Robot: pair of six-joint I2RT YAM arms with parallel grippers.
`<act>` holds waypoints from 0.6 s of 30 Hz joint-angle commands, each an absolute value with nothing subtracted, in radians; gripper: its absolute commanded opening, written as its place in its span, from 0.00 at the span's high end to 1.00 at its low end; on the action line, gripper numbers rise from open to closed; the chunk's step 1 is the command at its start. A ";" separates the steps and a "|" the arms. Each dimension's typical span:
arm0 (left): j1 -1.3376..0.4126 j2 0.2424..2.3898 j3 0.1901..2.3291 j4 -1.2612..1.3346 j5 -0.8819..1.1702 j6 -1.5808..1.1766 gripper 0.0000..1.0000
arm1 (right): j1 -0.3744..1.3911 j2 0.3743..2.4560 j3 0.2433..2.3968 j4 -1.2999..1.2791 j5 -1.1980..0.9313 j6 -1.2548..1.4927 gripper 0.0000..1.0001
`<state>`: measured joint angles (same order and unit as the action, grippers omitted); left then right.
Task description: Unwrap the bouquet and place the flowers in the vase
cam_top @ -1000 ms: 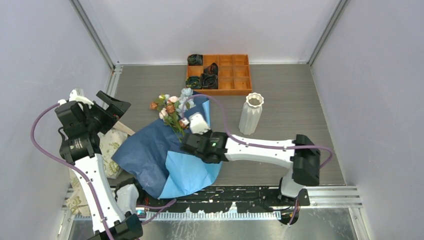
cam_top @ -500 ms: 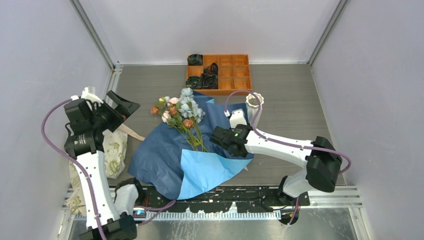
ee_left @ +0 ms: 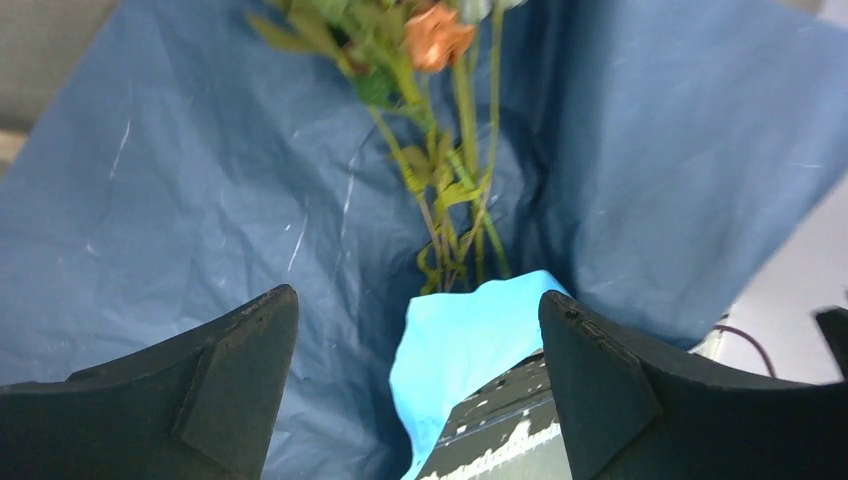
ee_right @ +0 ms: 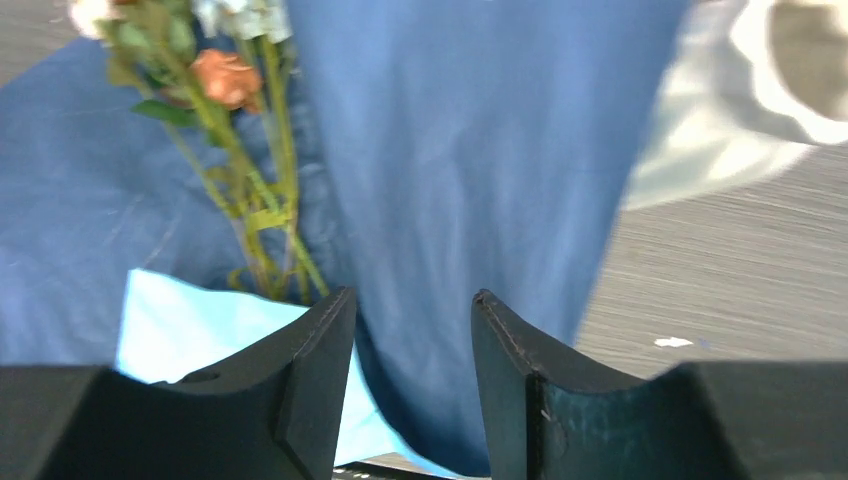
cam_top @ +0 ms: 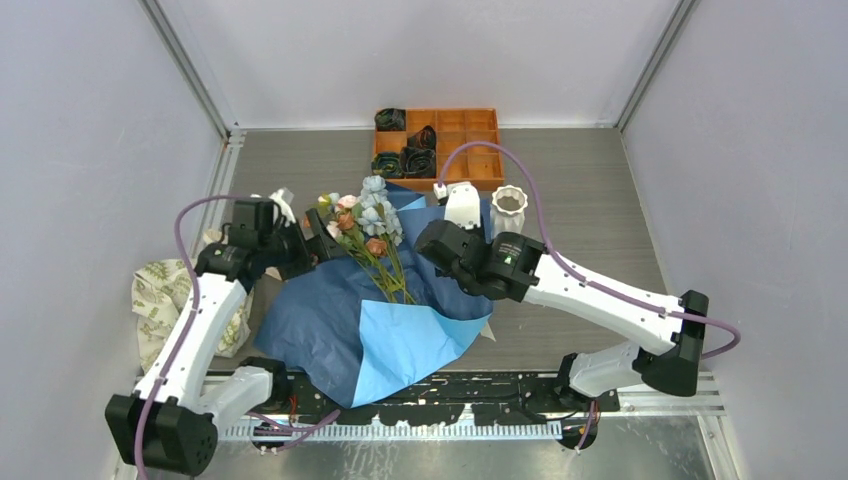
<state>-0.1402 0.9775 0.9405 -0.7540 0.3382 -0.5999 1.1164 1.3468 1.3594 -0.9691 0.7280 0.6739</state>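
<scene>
- Holding left pincer (ee_left: 415,300) wide apart, empty, beside pale blue, pink and orange artificial flowers (cam_top: 370,228).
- Holding right pincer (ee_right: 412,295) apart, empty, over opened blue wrapping paper (cam_top: 325,310).
- Lying on that paper, near upright white ribbed ceramic vase (cam_top: 507,215).

Bouquet (cam_top: 392,283): unwrapped, lying flat on the bench.
Wrapping paper (cam_top: 318,312): dark blue with a pale blue outer face, spread open and creased.
Flowers (cam_top: 366,222): pale blue, pink and orange blooms on thin green stems, lying on the paper, heads pointing away.
Vase (cam_top: 507,208): white, ribbed, scalloped rim, upright by the paper's far right corner.
</scene>
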 commanded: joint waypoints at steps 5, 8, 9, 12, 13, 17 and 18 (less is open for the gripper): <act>-0.199 0.995 0.805 -0.691 0.260 -0.665 0.11 | 1.113 1.486 1.297 -0.640 0.320 0.590 0.49; -0.225 1.021 0.756 -0.656 0.264 -0.684 0.11 | 1.108 1.561 1.284 -0.615 0.282 0.578 0.49; -0.237 1.030 0.739 -0.634 0.264 -0.692 0.11 | 1.104 1.589 1.289 -0.619 0.276 0.577 0.49; -0.272 1.071 0.700 -0.569 0.249 -0.715 0.11 | 1.089 1.657 1.283 -0.601 0.249 0.578 0.48; -0.281 1.089 0.691 -0.552 0.243 -0.720 0.11 | 1.079 1.674 1.277 -0.592 0.238 0.582 0.48; -0.309 1.160 0.659 -0.482 0.230 -0.741 0.12 | 1.041 1.743 1.261 -0.569 0.213 0.593 0.48; -0.311 1.181 0.650 -0.464 0.228 -0.746 0.12 | 1.030 1.758 1.261 -0.566 0.209 0.594 0.48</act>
<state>-0.2943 1.1374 0.6678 -0.5980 0.2527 -0.7113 1.0679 1.7279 1.2629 -0.6285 0.2489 0.5961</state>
